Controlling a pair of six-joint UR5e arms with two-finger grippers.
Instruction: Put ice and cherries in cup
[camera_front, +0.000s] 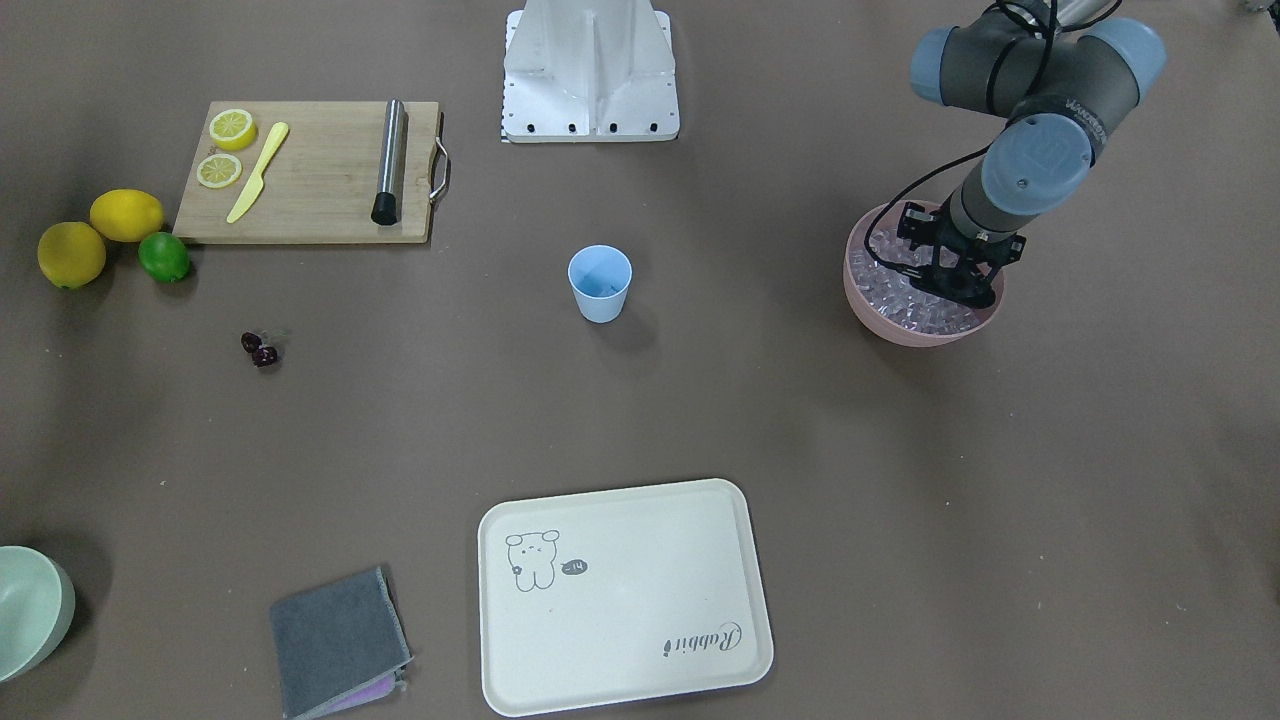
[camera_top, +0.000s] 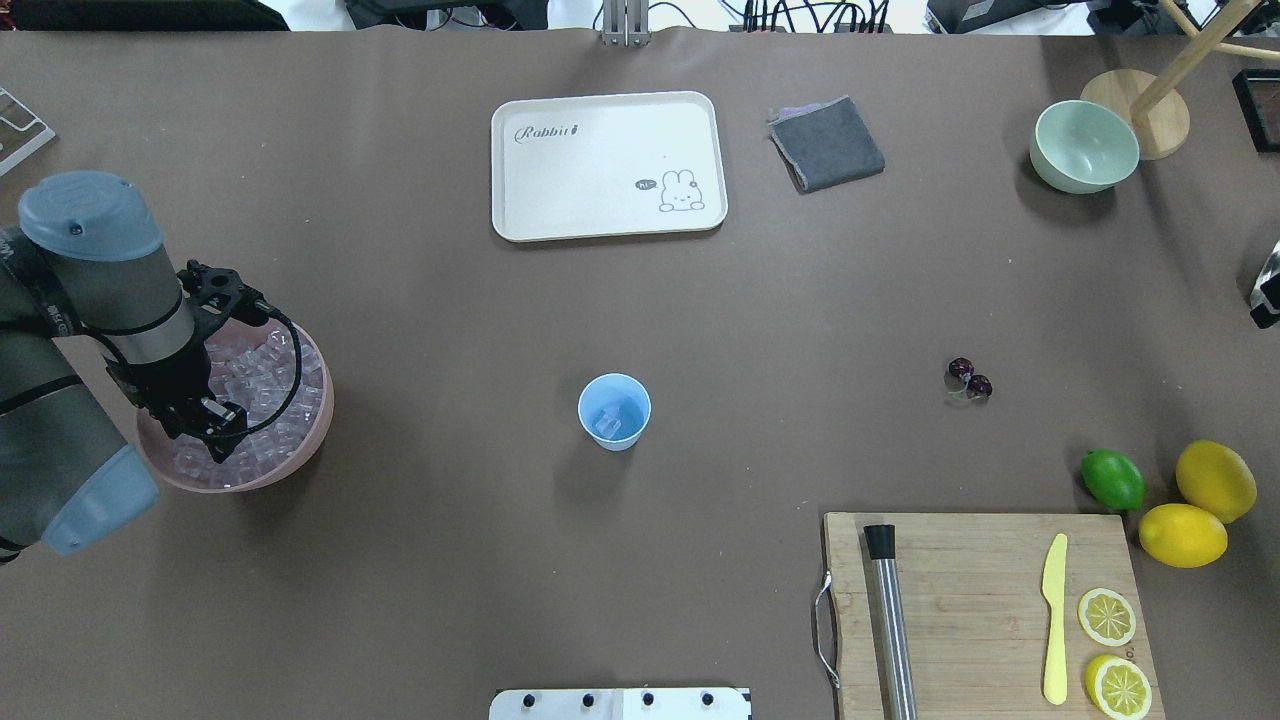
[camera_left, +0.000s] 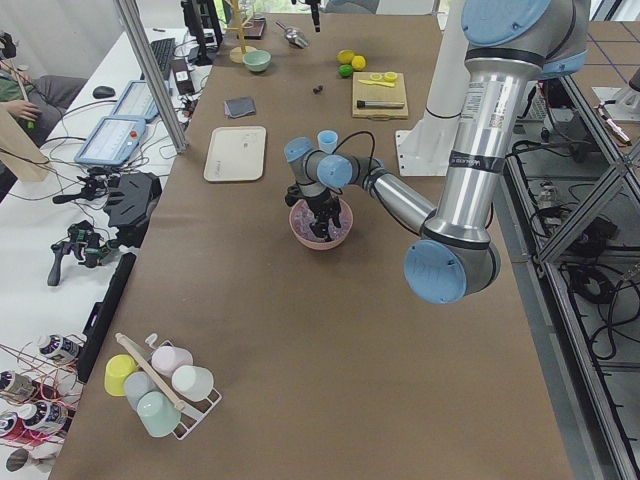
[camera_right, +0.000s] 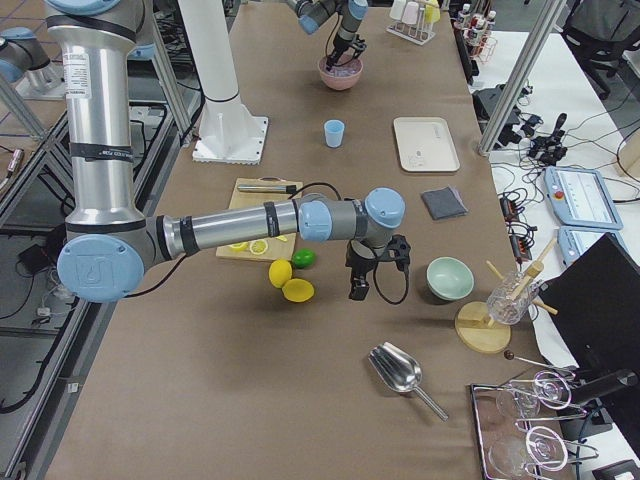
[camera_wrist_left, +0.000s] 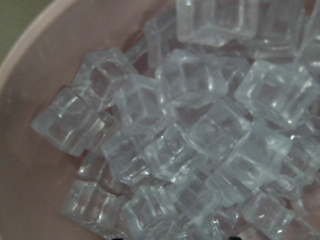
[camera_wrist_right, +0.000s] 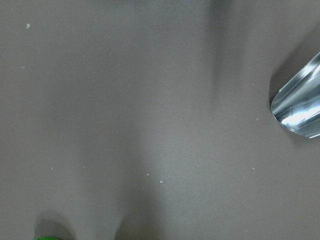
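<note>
brown table (camera_top: 400, 560) | pink bowl (camera_front: 920, 335): ice (camera_wrist_left: 190, 125) heap | cup (camera_front: 600, 308): ice inside

Cursive word "Rabbit" printed on the cream tray (camera_top: 600, 160), a bunny drawing (camera_top: 682, 190) beside a small dark speech bubble (camera_top: 645, 184), its lettering too small to read

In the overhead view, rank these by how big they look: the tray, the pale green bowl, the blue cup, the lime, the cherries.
1. tray
2. pale green bowl
3. blue cup and lime: about alike, so no ranking
4. cherries, by far the smallest
</note>
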